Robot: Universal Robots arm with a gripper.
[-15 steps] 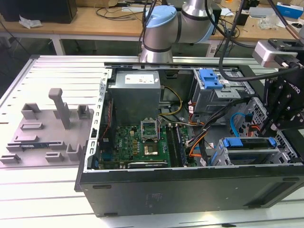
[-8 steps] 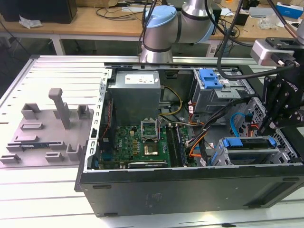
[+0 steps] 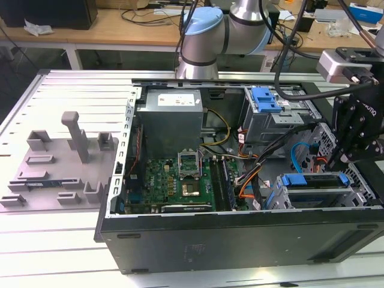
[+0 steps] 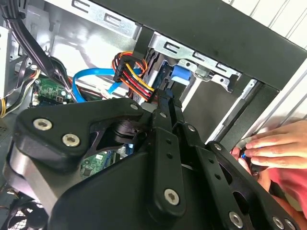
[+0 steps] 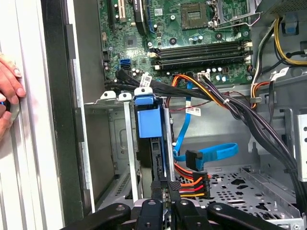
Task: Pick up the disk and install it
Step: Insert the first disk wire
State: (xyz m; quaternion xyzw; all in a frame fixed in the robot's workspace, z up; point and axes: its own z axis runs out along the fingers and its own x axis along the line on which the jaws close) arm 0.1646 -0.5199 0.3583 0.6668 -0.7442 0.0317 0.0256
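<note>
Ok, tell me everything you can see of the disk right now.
The disk stands on edge in the grey metal drive cage at a corner of the open computer case. The first wrist view shows it edge-on: a bright blue plastic frame along a thin dark body, flat faces hidden. The gripper is closed on its near end, pinching it from both sides. A bundle of orange, red and black wires and a blue cable run close beside it; contact cannot be judged.

cables (image 5: 201,92) crowd drive bay (image 5: 120,143) | hand (image 5: 8,86) beside case wall (image 5: 55,120)
</note>
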